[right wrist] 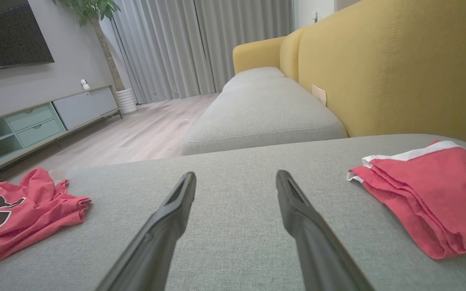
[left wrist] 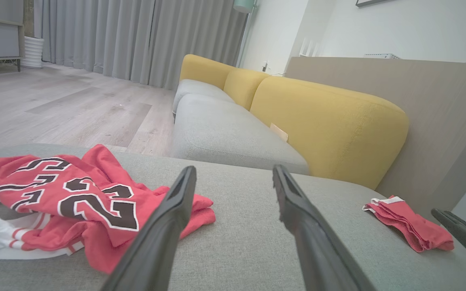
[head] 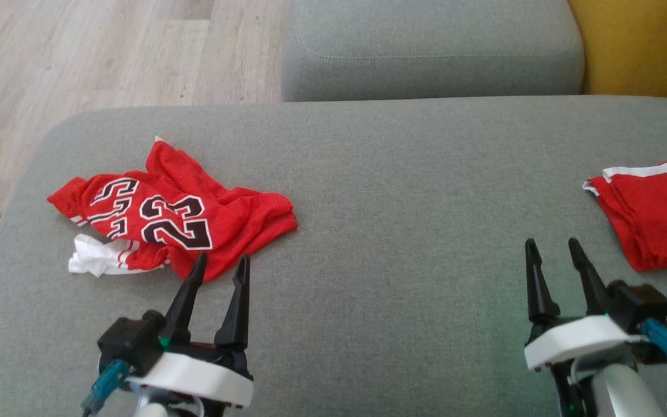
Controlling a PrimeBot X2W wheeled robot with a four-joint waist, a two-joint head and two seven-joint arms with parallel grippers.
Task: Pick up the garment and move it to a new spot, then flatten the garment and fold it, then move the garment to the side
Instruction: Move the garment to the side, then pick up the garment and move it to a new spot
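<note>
A crumpled red garment (head: 177, 217) with black "23" numbers and white trim lies at the left of the grey cushion (head: 380, 202); it also shows in the left wrist view (left wrist: 75, 198) and the right wrist view (right wrist: 18, 218). My left gripper (head: 222, 262) is open, its fingertips just at the garment's near edge, nothing between them. My right gripper (head: 553, 246) is open over bare cushion, a short way left of a folded red garment (head: 655, 214).
The folded red piece with white trim (right wrist: 427, 194) lies at the cushion's right edge. A second grey seat (head: 426, 46) and yellow backrest (head: 640, 40) stand behind. Wooden floor (head: 96, 58) lies beyond the cushion's left and far edges.
</note>
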